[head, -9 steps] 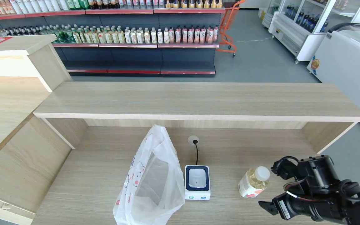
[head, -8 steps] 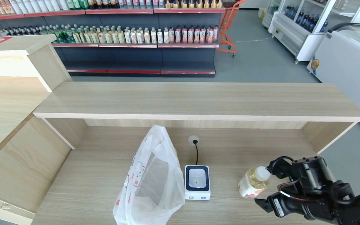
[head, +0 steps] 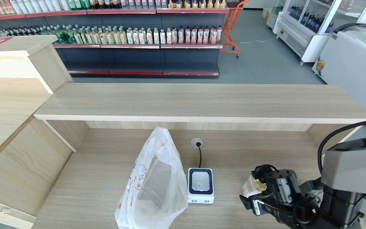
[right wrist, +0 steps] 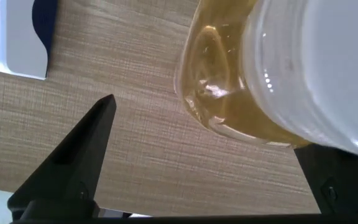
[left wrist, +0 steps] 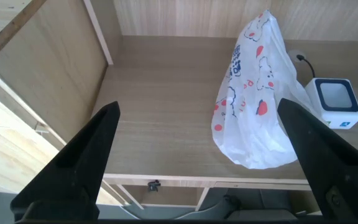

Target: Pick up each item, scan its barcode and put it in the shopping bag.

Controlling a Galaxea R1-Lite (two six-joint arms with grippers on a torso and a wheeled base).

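yellow liquid fills the bottle (right wrist: 229,93); right gripper (right wrist: 205,130) jaws spread around it; left gripper (left wrist: 197,109) jaws spread; shopping bag (head: 152,181) open.

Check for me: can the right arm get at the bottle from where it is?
Probably yes: the right claw is open with the bottle between its fingers, nothing blocking. The scanner and shopping bag stand apart, to the robot's left.

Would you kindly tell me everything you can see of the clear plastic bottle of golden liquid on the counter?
The bottle is clear plastic holding golden liquid, with a white cap and pale label. It stands upright on the wooden counter, right of the white scanner, between the right gripper's open fingers; contact is unclear.
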